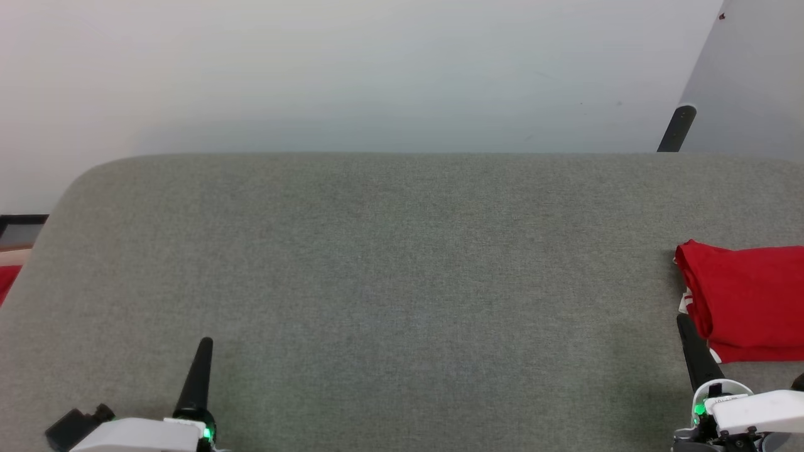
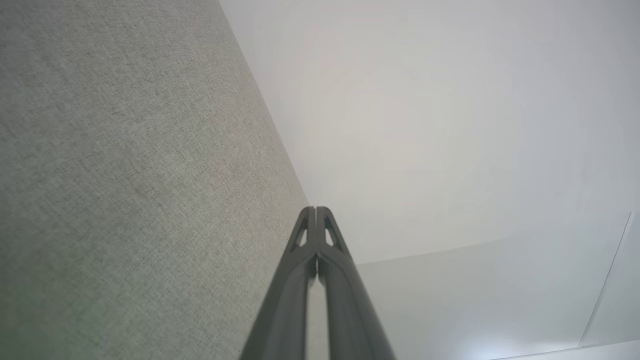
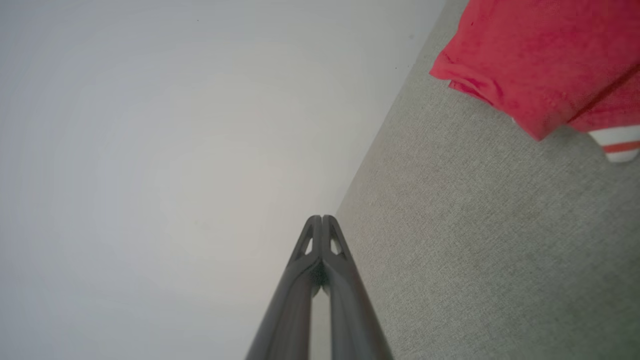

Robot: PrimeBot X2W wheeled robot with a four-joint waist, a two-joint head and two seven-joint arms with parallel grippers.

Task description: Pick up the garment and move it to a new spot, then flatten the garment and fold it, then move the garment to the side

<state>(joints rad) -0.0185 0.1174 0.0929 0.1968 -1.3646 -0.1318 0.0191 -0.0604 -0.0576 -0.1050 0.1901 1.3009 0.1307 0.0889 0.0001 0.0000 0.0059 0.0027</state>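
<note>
Head view: folded red garment (image 1: 747,301) lies at right edge of grey fabric surface (image 1: 377,263), striped trim (image 3: 617,145) peeking out. Over surface's near edge, left gripper (image 2: 316,210) and right gripper (image 3: 322,218), fingers pressed together, holding nothing.

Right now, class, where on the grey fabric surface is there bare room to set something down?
Bare: the wide grey fabric surface from the left gripper across to the folded red garment. Crowded: the right edge, where the right gripper lies close beside that garment.

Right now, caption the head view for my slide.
Folded red garment set aside at the far right of the grey fabric surface.
</note>
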